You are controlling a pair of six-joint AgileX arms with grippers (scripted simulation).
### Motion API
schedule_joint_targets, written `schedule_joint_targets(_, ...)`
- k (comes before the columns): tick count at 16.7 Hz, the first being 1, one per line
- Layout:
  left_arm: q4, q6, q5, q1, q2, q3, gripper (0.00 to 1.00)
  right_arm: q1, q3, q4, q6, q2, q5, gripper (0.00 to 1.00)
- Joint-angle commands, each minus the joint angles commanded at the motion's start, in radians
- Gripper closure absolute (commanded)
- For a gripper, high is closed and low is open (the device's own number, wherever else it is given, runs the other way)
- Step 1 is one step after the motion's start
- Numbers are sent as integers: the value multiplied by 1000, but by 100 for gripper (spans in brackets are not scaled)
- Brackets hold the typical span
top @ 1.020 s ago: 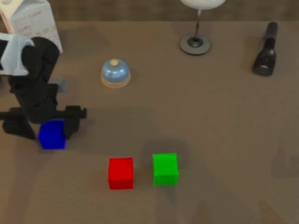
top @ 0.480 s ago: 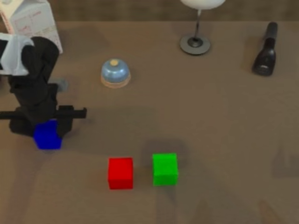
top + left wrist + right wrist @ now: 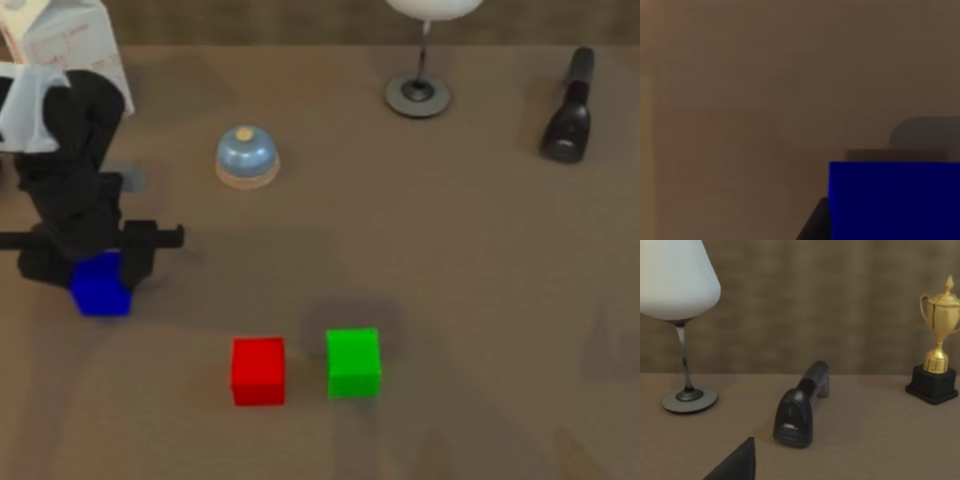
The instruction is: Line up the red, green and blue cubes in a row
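Observation:
My left gripper (image 3: 98, 268) is shut on the blue cube (image 3: 100, 290) near the table's left edge. In the left wrist view the blue cube (image 3: 895, 200) fills the corner, with a dark finger (image 3: 815, 225) pressed against its side. The red cube (image 3: 258, 370) and the green cube (image 3: 353, 362) stand side by side with a small gap at the front middle of the table, to the right of the blue cube and nearer the front. My right arm is out of the top view. Only a dark tip of the right gripper (image 3: 742, 467) shows in its wrist view.
A white milk carton (image 3: 65, 40) stands behind the left arm. A blue service bell (image 3: 247, 155) sits at the back left of centre. A wine glass (image 3: 418, 95) and a black scanner (image 3: 567, 105) are at the back right. A gold trophy (image 3: 937, 365) shows beyond the scanner (image 3: 800, 412).
My left gripper has shifted a little left and back with the blue cube in it. The red and green cubes have stayed put.

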Motion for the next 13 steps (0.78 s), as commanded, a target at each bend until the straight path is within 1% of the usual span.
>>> schedule_joint_targets(4,-151,-2,-2,11,-63,80,100,0,0,0,0,0,0,0)
schedule_joint_targets(6,-201,-5,-4,18,-91,109,100,0,0,0,0,0,0,0)
schedule_joint_targets(11,-209,-6,-4,12,-92,115,100,0,0,0,0,0,0,0)
schedule_joint_targets(13,-230,-41,-4,-23,-63,150,100,0,0,0,0,0,0,0)
